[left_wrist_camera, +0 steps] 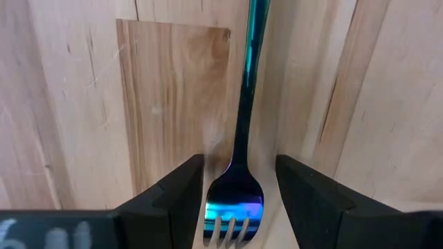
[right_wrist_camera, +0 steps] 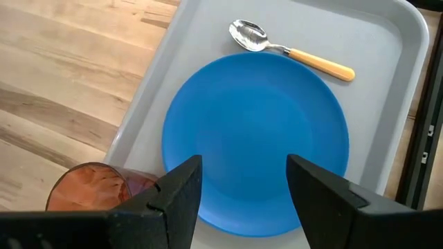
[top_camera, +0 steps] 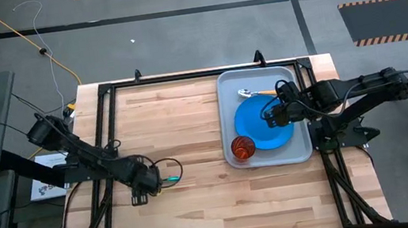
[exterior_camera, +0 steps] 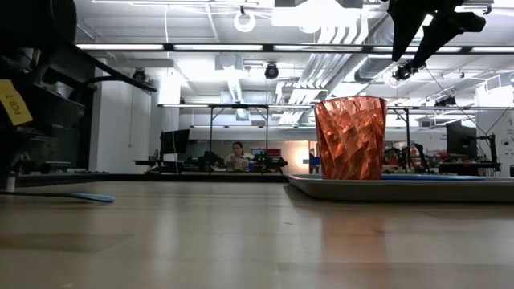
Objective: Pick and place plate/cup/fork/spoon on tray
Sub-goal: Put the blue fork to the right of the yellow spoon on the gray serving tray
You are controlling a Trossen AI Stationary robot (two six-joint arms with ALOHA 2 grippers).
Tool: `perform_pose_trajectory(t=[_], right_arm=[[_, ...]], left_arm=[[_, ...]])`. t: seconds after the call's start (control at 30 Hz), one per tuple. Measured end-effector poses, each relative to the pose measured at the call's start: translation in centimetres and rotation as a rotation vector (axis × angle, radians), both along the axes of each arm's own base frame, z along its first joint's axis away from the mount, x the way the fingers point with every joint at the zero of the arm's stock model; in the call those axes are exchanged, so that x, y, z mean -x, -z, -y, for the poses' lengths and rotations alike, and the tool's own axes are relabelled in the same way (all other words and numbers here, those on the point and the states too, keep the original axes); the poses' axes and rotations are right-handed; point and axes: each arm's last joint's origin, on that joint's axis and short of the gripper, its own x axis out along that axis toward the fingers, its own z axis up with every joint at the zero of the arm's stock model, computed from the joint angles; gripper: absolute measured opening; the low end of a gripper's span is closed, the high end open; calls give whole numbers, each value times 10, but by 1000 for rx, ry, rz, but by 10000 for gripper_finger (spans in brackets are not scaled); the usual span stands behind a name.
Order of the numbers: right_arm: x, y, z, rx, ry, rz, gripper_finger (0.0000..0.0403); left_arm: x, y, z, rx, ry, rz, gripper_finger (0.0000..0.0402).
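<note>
The teal-handled fork (left_wrist_camera: 243, 104) lies flat on the wooden table, left of centre (top_camera: 172, 180). My left gripper (left_wrist_camera: 240, 160) points down over it, open, with one finger on each side of the fork's blue head (left_wrist_camera: 235, 202) and a gap on both sides. The grey tray (top_camera: 288, 74) at the right holds the blue plate (right_wrist_camera: 256, 138), the red-orange cup (top_camera: 242, 148) standing at its near left corner, and the spoon (right_wrist_camera: 291, 50) lying by its far rim. My right gripper (right_wrist_camera: 243, 166) hangs open above the plate, holding nothing.
Bare wood lies between the fork and the tray (top_camera: 190, 132). A black frame (top_camera: 103, 136) runs along the table's edges. In the low view the cup (exterior_camera: 350, 138) stands tall on the tray's rim side, and a person (exterior_camera: 237, 156) sits far back in the room.
</note>
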Motion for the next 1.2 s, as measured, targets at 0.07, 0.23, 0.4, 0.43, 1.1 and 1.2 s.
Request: perform_pose_trajectory(t=[0.07,0.23,0.4,0.43,1.1,1.2], right_arm=[[0,0,0,0,0,0,201],[0,0,0,1,0,1,201],[0,0,0,11,3,2,201],[0,0,0,11,3,2,201],[-24,-10,-5,-13,-146,213,201],[-37,-20,-7,-43,-217,359,201]], left_arm=[[1,0,-1,-7,-4,-12,172],[2,0,-1,-4,-7,-26,138],[2,-2,-1,6,-7,-33,91],[2,-4,-1,9,-7,-26,91],[-47,-169,-64,-127,-114,501,96],[-68,-193,-89,-225,-129,632,94]])
